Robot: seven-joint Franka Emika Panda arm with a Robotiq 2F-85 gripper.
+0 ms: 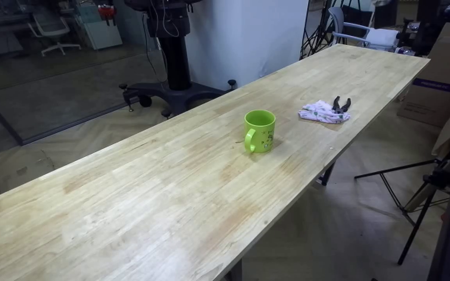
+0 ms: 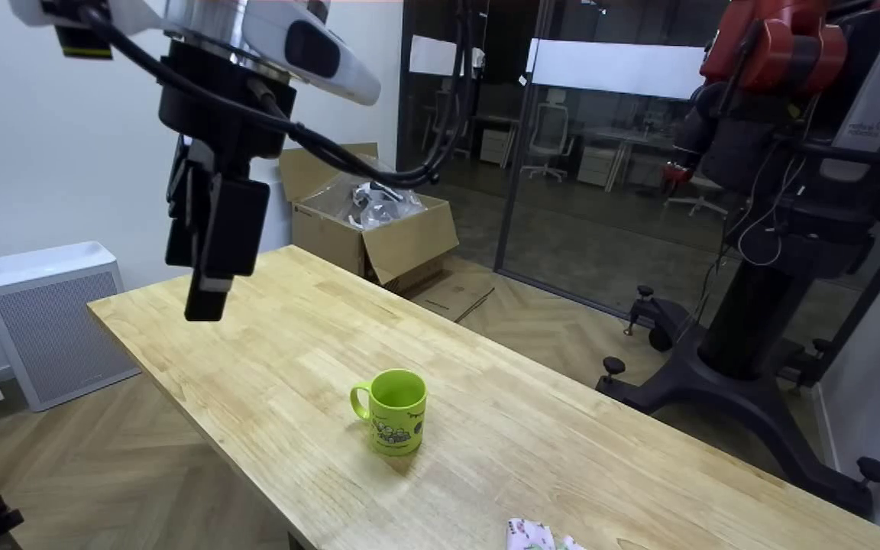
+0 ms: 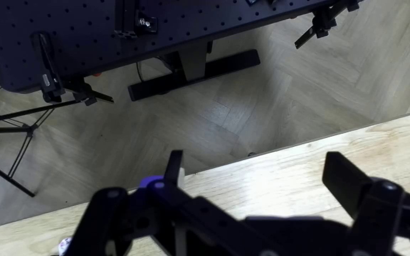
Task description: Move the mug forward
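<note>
1. The mug (image 1: pixel 263 137) (green, upright) stood on the table (image 1: pixel 150 203), between its long edges.
2. The gripper (image 3: pixel 256 166) hung above the table, jaws wide apart.
3. Pliers (image 1: pixel 340 111) and cloth (image 1: pixel 318 112) lay nearer one long edge.

Looks down past a black two-fingered gripper (image 3: pixel 255 167), parted wide, onto a pale wooden tabletop (image 3: pixel 386 149); beyond, takes in grey-brown plank flooring (image 3: pixel 297 81), black tripod legs (image 3: pixel 2 130) and a dark perforated table (image 3: pixel 94 46).

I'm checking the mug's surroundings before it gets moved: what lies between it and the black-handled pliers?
In an exterior view, the patterned cloth lies between the green mug and the pliers, with bare wooden tabletop between mug and cloth.
</note>
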